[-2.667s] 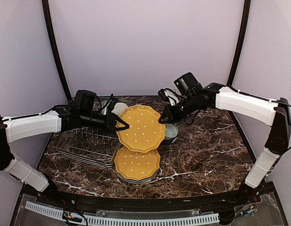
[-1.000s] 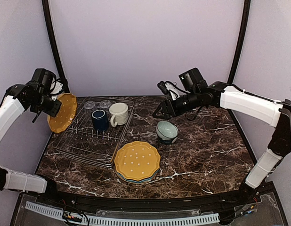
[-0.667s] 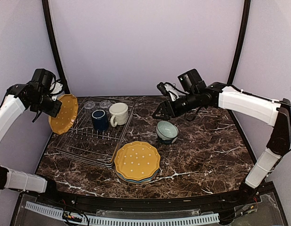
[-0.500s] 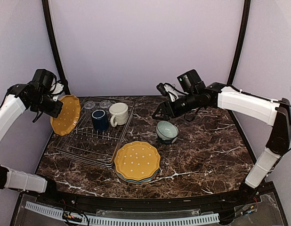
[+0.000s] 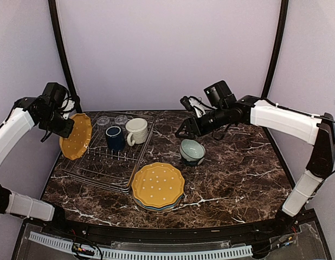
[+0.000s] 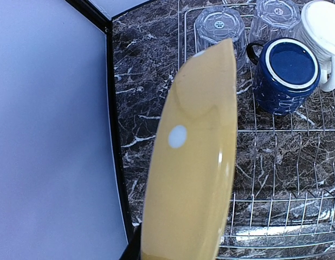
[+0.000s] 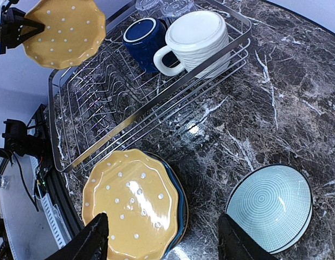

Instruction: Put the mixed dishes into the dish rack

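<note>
Jaws of the left gripper (image 5: pixel 66 127) are nearly closed on the rim of a yellow scalloped plate with white dots (image 5: pixel 76 136). The plate hangs on edge just below the gripper, tilted, over the left side of a flat silver wire dish rack (image 5: pixel 100 164); whether it touches the prongs I cannot tell. Farther to the right of that gripper, standing mouth-down in the rack, are two clear glass tumblers (image 5: pixel 103 120), a dark navy mug (image 5: pixel 114 137) and a cream ribbed mug (image 5: pixel 136 130).

The right gripper (image 5: pixel 182 131) hovers with fingers spread wide, holding nothing. Just below it on the dark marble table (image 5: pixel 238 162) sits a pale green bowl (image 5: pixel 192 151). Below and to its left lies a stack of scalloped plates (image 5: pixel 157 186), a yellow dotted one on top, beside the rack.
</note>
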